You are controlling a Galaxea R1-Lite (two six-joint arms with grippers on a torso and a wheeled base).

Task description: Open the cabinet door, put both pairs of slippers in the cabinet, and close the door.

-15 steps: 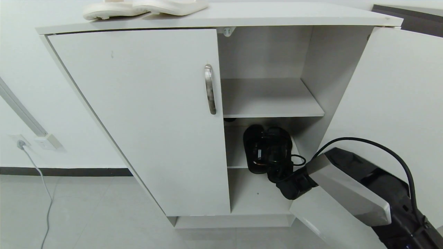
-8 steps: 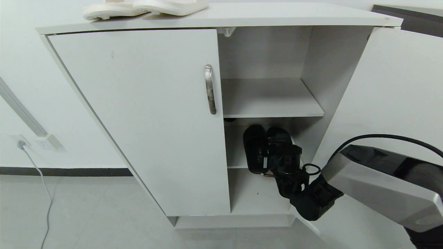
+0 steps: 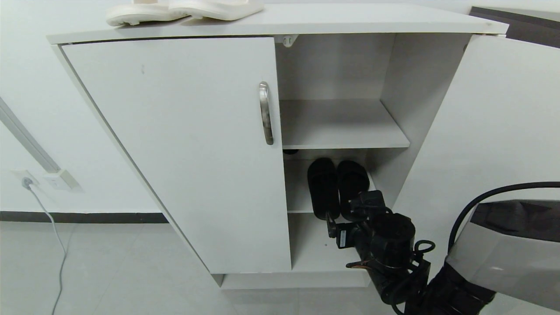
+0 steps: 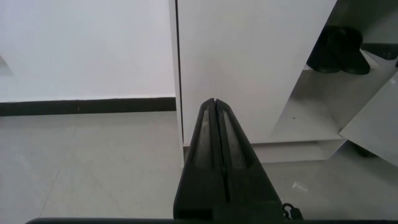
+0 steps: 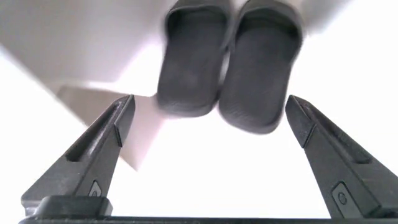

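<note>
A white wall socket (image 3: 22,176) sits low on the pale wall (image 3: 26,65), and a grey cable (image 3: 64,251) trails from its plug across the tiled floor (image 3: 131,280). Beside the socket a slanting strip (image 3: 26,140), perhaps cable trunking, runs above a dark baseboard (image 3: 83,217).

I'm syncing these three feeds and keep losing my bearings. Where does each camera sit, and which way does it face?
Head view: on the robot's head, facing forward and down at the cabinet, right door open; the right gripper and right arm show low on the right.
Left wrist view: on the left wrist, looking along the shut left gripper at the floor and closed door.
Right wrist view: on the right wrist, looking between open fingers at the black slippers.
Shared: all three show the black slippers on their shelf.
</note>
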